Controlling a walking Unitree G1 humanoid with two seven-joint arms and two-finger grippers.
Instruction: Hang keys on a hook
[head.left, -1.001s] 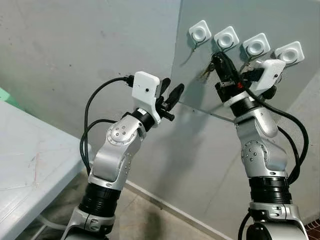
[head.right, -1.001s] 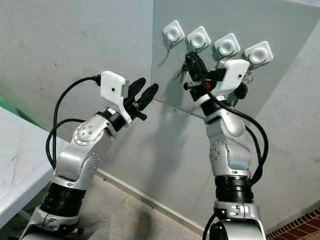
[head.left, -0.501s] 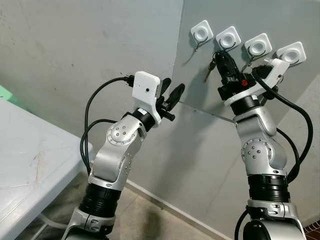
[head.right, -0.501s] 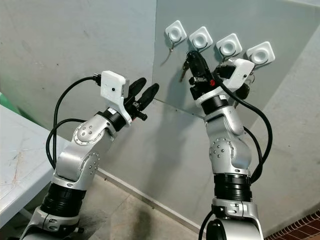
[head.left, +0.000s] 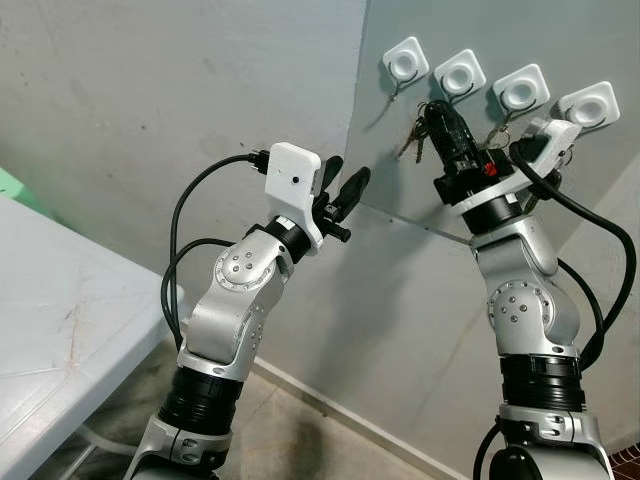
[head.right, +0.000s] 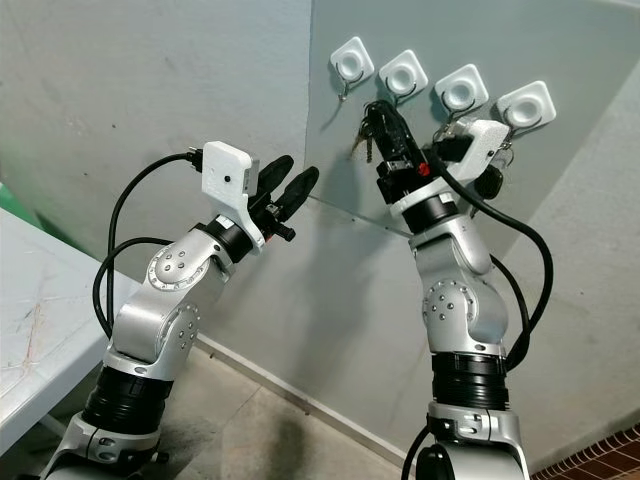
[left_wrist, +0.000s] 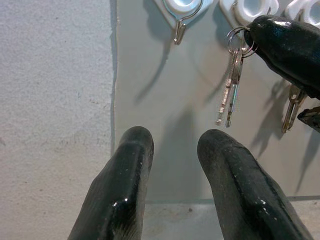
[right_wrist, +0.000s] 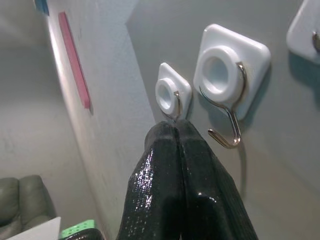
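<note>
Four white square hooks sit in a row on a grey wall panel (head.left: 400, 170); the first hook (head.left: 406, 62) and the second hook (head.left: 460, 72) are bare. My right gripper (head.left: 435, 110) is shut on the ring of a small key bunch (head.left: 417, 136), which dangles just below and between those two hooks. In the left wrist view the keys (left_wrist: 230, 95) hang from the right fingertip (left_wrist: 285, 45). In the right wrist view the shut fingertips (right_wrist: 175, 131) point at the second hook's wire (right_wrist: 227, 125) and hide the keys. My left gripper (head.left: 345, 187) is open, held lower and to the left.
Another key bunch (left_wrist: 291, 107) hangs further right on the panel, partly behind my right wrist. A white table (head.left: 60, 320) stands at the left. The tiled floor (head.left: 290, 440) lies below, and a skirting line runs along the wall's foot.
My right gripper has stayed at about the same place with the keys, under the first two hooks, and its wrist has turned. The left arm has stayed still.
</note>
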